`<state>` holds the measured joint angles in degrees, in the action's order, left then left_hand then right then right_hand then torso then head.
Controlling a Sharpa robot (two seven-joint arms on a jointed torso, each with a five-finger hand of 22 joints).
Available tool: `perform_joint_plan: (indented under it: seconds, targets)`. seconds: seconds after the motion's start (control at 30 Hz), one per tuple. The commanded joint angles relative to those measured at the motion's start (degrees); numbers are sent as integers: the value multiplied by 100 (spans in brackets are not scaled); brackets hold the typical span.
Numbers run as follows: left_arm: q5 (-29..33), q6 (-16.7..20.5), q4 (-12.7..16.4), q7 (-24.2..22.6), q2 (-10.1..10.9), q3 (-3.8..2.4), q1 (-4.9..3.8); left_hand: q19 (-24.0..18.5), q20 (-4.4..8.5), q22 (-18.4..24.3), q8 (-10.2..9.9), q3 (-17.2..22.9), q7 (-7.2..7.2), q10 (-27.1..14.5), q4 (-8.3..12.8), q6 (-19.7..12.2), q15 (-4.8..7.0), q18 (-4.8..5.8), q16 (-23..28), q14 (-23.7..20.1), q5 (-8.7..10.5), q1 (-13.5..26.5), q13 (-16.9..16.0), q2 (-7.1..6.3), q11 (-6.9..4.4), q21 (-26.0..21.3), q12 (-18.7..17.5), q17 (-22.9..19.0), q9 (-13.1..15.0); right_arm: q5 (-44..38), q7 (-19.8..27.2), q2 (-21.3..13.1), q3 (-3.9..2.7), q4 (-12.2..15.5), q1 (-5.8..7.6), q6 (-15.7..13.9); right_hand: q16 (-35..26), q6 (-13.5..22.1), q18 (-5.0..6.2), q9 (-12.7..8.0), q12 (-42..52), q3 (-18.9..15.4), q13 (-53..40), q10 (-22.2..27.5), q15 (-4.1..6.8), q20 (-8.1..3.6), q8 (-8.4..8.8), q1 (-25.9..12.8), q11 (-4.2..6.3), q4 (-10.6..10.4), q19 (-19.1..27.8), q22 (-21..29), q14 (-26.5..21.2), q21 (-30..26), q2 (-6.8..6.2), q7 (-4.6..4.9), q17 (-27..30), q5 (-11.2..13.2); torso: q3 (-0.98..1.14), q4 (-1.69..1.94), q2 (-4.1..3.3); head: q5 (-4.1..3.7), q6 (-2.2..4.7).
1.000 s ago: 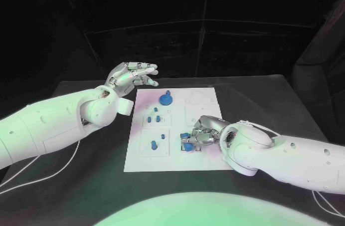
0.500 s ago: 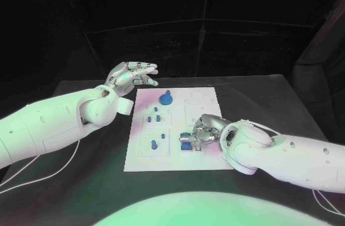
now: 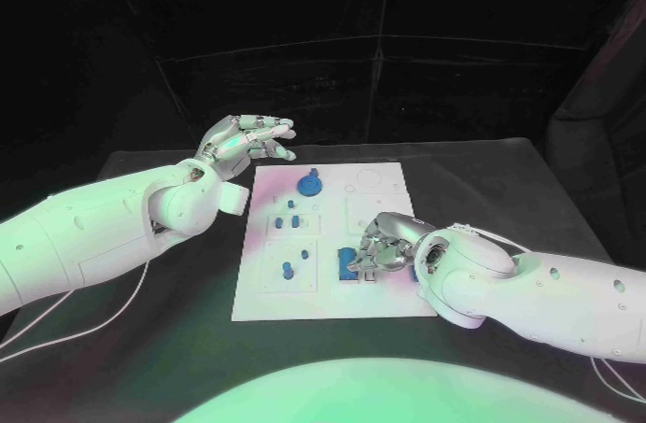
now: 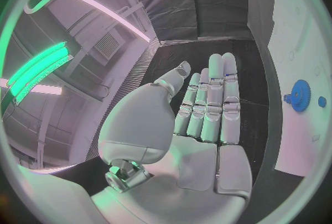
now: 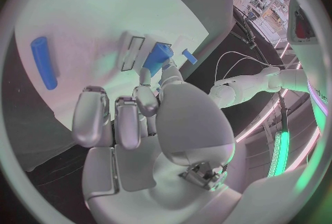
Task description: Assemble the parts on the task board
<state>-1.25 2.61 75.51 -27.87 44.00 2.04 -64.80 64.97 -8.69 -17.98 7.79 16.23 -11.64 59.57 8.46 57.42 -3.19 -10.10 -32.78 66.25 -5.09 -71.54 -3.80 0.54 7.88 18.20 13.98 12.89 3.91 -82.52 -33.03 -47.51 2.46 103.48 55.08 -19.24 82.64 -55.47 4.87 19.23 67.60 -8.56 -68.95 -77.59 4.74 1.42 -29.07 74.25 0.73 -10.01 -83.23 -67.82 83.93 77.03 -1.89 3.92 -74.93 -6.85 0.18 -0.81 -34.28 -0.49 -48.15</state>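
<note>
The white task board lies in the middle of the black table. My right hand rests low over the board's near right part, its thumb and a finger pinching a blue part against the board; the right wrist view shows the blue part at the fingertips. A blue cylinder lies loose on the board nearby. My left hand hovers by the board's far left corner, fingers straight and holding nothing. A blue gear stands at the far end, also seen as the gear past my left hand.
Small blue pegs stand in the board's left column, and another peg stands nearer to me. Black table surrounds the board on all sides. A white cable trails on the table under my left arm.
My right hand has shifted slightly, and the blue part at its fingertips now sits less covered, with the fingers at its right edge. My left arm has not moved.
</note>
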Motion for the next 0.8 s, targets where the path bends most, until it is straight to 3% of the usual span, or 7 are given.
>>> perform_joint_plan:
  seconds: [0.03,0.2,0.63,0.8]
  targets:
    - [12,-74,1,-31,1,-2,-9,33,-16,7,19,-34,20,-3,-2,-17,-3,-23,24,-26,-15,33,8,34,-31,-24,10,5,-5,-202,100,8,-3,0,9,47,-31,16,-56,12,43,-2,-16,-37,-8,-3,-40,82,-1,63,13,-14,356,-15,7,-27,-190,-34,-6,4,-6,-11,4]
    - [12,-76,4,-33,-6,-2,-9,35,-16,7,21,-32,21,-5,-1,-18,-2,-24,24,-25,-16,30,9,38,-31,-23,11,6,-5,-280,53,46,-3,-58,9,6,-26,-5,-58,29,69,-4,-43,-57,-3,-5,-73,112,6,87,9,-26,358,-9,76,-36,-201,-45,-10,19,-4,-16,5]
    - [12,-68,7,-33,1,-2,-9,35,-16,7,21,-32,21,-5,-1,-18,-2,-24,24,-25,-16,30,9,38,-31,-23,11,6,-5,-352,-31,102,-4,-175,10,-21,-22,-31,-62,52,97,-11,-74,-85,11,-14,-119,150,27,113,-1,-52,362,5,197,-62,-214,-95,-10,8,-4,-14,-14]
    - [12,-68,7,-31,7,-2,-9,35,-16,7,21,-32,21,-5,-1,-18,-2,-24,24,-25,-16,30,9,38,-31,-23,11,6,-5,-374,66,57,-4,-144,10,-126,-23,-22,-61,57,92,-17,-75,-86,19,-21,-128,193,35,147,-1,-50,362,4,235,-67,-214,-164,0,3,-6,-14,-15]
